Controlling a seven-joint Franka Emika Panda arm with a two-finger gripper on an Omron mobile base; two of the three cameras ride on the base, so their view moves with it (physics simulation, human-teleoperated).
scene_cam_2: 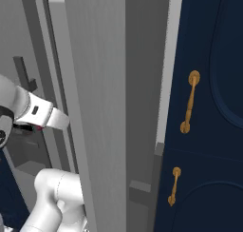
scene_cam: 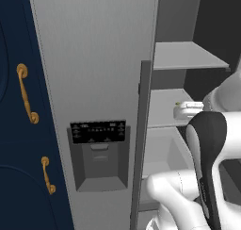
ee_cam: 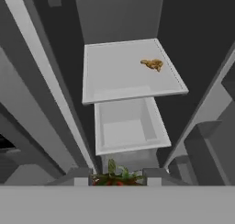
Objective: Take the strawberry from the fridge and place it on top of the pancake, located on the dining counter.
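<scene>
The fridge (scene_cam: 94, 73) stands with its left door shut, and its right side is open onto pale shelves (scene_cam: 186, 57). The open door's edge (scene_cam_2: 102, 98) fills the middle of the right base view. My gripper (ee_cam: 117, 180) reaches into the open compartment and is shut on the strawberry (ee_cam: 115, 176), a small red berry with green leaves held between the two fingertips (ee_cam: 81, 178). In the left base view the white hand and gripper (scene_cam: 179, 109) hover over the middle shelf. A bit of red shows at the gripper (scene_cam_2: 27, 127) in the right base view.
Below the hand lie a white shelf (ee_cam: 119, 76) bearing a small golden-brown food item (ee_cam: 152, 64), and an open white drawer (ee_cam: 128, 126). Navy cabinets with gold handles (scene_cam: 26, 94) (scene_cam_2: 190, 100) flank the fridge. The dark dispenser panel (scene_cam: 99, 132) sits on the shut door.
</scene>
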